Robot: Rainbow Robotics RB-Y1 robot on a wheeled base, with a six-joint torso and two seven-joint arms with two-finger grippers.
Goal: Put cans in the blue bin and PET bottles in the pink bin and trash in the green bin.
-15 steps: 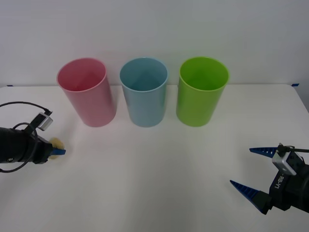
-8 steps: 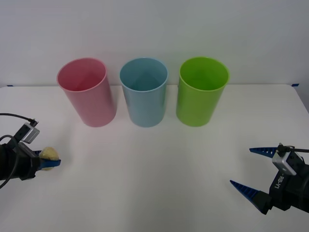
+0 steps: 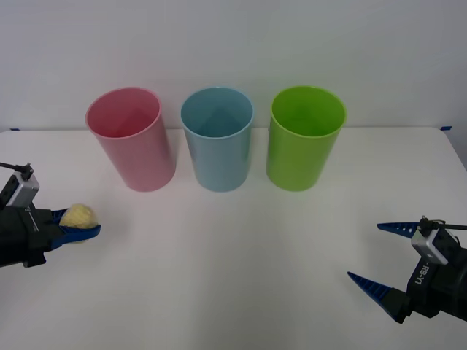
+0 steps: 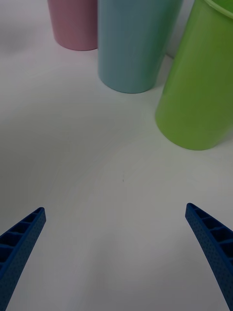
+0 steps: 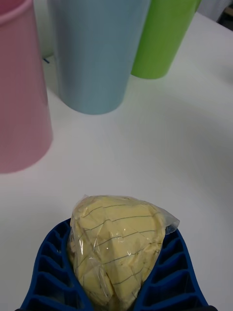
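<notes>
Three upright bins stand in a row at the back of the white table: the pink bin [image 3: 131,138] [image 5: 19,87] on the left, the blue bin [image 3: 217,138] [image 5: 94,51] [image 4: 133,43] in the middle, the green bin [image 3: 305,137] [image 4: 201,82] [image 5: 162,36] on the right. The trash [image 3: 79,216] [image 5: 114,243], a pale yellow crumpled ball in clear wrap, sits between the blue fingers of my left gripper [image 3: 82,229] [image 5: 116,272], which is shut on it at the table's left edge, raised off the surface. My right gripper [image 3: 373,255] [image 4: 116,243] hangs open at the front right.
Bare white tabletop [image 3: 233,255] stretches between the two grippers and in front of the bins. A white wall stands close behind the bins.
My left gripper has lifted with the trash held in it. The right arm and the bins have not moved.
</notes>
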